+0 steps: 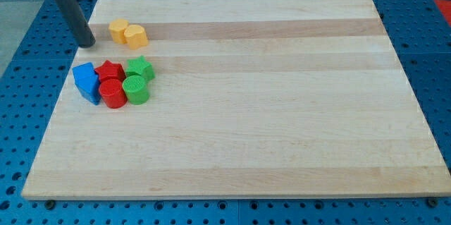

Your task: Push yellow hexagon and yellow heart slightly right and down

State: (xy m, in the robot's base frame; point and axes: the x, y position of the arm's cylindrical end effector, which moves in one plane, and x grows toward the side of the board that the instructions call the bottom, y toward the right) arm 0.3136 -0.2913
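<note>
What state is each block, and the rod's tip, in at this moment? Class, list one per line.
My tip: on the board, left of the yellow pair, apart.
Yellow hexagon: touching the yellow heart.
Yellow heart: right of the hexagon.
Blue block: cluster's left end.
Red star: in cluster.
Red cylinder: upright.
Green star: in cluster.
Green cylinder: upright.

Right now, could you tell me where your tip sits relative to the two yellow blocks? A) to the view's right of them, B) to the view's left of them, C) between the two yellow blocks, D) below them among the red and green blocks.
B: my tip stands just off the view's left of the yellow hexagon, which touches the yellow heart on its right; a small gap separates tip and hexagon.
</note>
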